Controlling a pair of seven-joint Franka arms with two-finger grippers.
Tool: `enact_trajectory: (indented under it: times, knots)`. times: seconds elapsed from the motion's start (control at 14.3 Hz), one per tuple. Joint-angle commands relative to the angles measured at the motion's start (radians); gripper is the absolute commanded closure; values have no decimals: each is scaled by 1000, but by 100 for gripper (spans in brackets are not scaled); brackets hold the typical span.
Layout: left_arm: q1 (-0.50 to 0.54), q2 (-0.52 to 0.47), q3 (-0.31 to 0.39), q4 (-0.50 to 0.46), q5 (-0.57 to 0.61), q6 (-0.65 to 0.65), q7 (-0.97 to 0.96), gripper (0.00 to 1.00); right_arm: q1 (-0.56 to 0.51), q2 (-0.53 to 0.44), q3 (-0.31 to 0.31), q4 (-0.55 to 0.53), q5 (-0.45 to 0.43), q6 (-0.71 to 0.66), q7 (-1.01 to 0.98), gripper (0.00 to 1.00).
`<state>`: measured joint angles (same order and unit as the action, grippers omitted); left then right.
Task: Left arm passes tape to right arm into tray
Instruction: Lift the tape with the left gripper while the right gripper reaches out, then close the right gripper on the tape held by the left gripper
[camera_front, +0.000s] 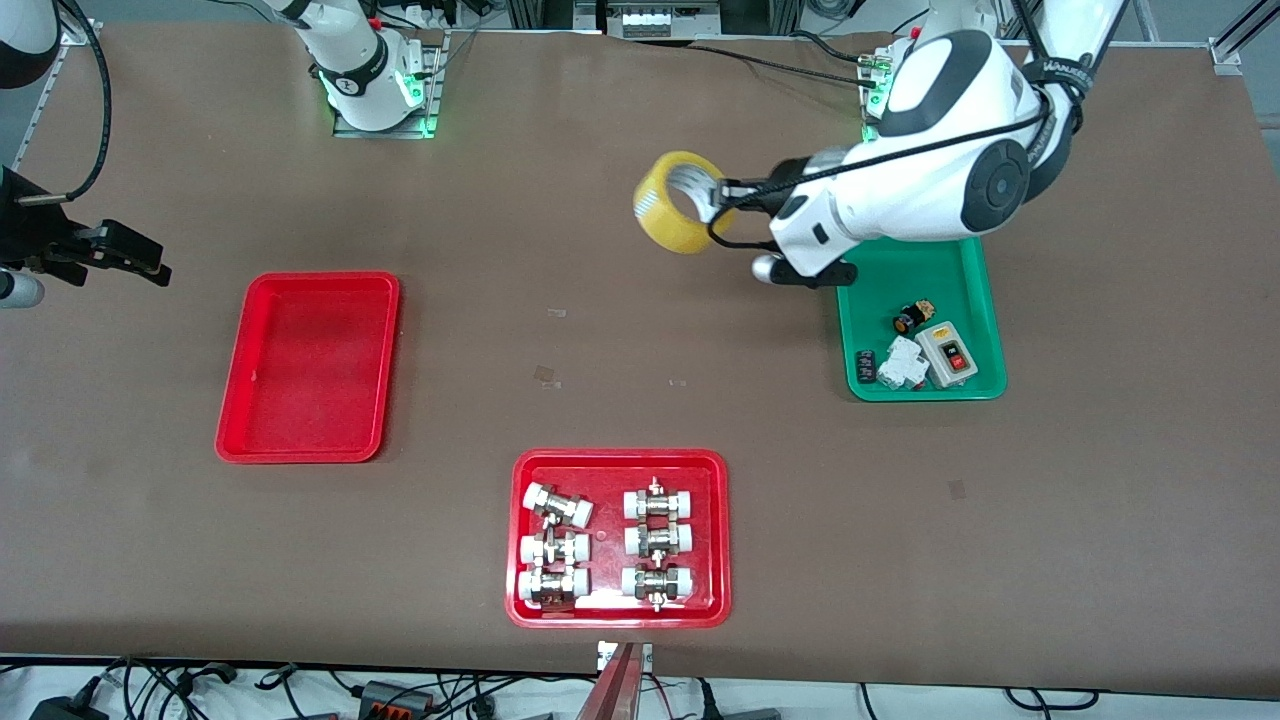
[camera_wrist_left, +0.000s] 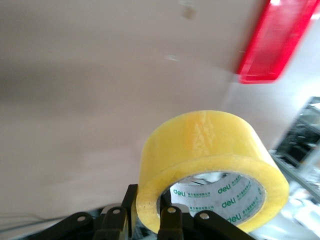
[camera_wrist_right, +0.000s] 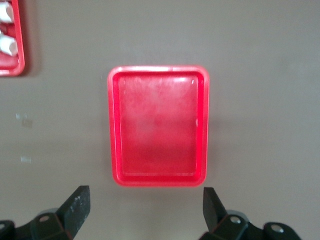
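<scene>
The tape (camera_front: 672, 205), a yellow roll with a white core, hangs in the air over the table's middle, near the robots' side. My left gripper (camera_front: 716, 205) is shut on its wall, one finger inside the core and one outside. In the left wrist view the tape (camera_wrist_left: 210, 165) fills the lower part, and the left gripper (camera_wrist_left: 149, 216) pinches its near wall. The plain red tray (camera_front: 310, 365) lies empty toward the right arm's end. My right gripper (camera_front: 110, 250) hovers open beside that tray; in its wrist view the right gripper (camera_wrist_right: 145, 205) is empty, with the tray (camera_wrist_right: 157, 125) ahead.
A red tray (camera_front: 605, 480) holding several metal pipe fittings sits near the front camera's edge. A green tray (camera_front: 960, 280) with small electrical parts lies under the left arm. A blurred red tray (camera_wrist_left: 270, 45) shows in the left wrist view.
</scene>
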<state>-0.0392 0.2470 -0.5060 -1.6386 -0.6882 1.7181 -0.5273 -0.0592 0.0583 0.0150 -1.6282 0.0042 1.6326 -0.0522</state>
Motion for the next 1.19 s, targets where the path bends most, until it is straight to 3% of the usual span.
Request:
enact_trajectory:
  times: [0.0, 0.28, 0.49, 0.84, 1.12]
  knots:
    - [-27, 86, -6, 141, -89, 30, -62, 100, 30, 33, 10, 8, 5, -42, -14, 0]
    - [-56, 98, -6, 145, -220, 84, -97, 100, 142, 84, 17, 21, 28, -99, -11, 0]
    - [-74, 106, -6, 145, -231, 167, -126, 100, 167, 93, 29, 53, 132, -102, -14, 0]
    - [-65, 104, -6, 145, -226, 163, -126, 100, 243, 95, 31, 103, 449, -88, 20, 0]
    - [-62, 101, -6, 145, -225, 160, -118, 100, 286, 121, 31, 153, 730, 21, 179, 0]
